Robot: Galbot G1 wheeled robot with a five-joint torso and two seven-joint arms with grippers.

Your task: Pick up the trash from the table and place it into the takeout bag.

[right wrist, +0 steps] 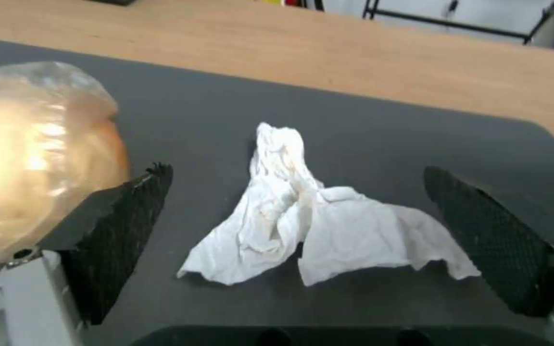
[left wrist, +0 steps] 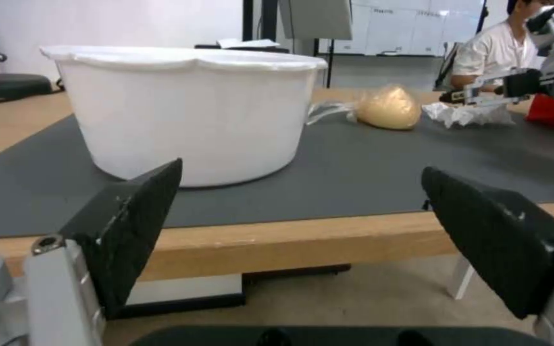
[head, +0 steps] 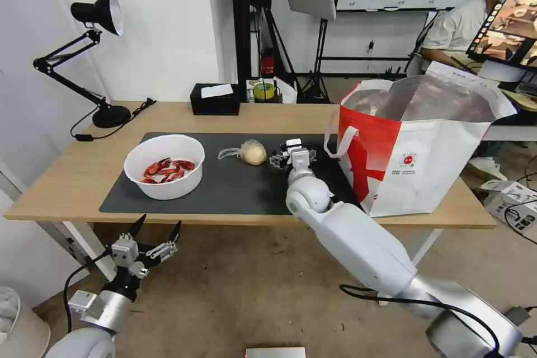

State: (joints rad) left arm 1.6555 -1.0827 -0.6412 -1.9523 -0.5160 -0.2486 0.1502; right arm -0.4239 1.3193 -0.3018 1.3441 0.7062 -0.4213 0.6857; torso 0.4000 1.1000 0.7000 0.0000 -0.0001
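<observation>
Right wrist view has the right gripper (right wrist: 296,211) spread wide over the crumpled white tissue (right wrist: 309,226) on the dark grey mat (right wrist: 386,134), beside the wrapped bun (right wrist: 33,154). Best to come straight down, pinch the raised ridge, and avoid the bun. Left gripper (head: 155,229) waits open in front of the desk (head: 67,179) edge.

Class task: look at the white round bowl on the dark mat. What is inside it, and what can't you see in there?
The white bowl holds red crayfish shells, spread across its middle. The bowl's near wall hides part of its floor; in the left wrist view the wall conceals everything inside.
</observation>
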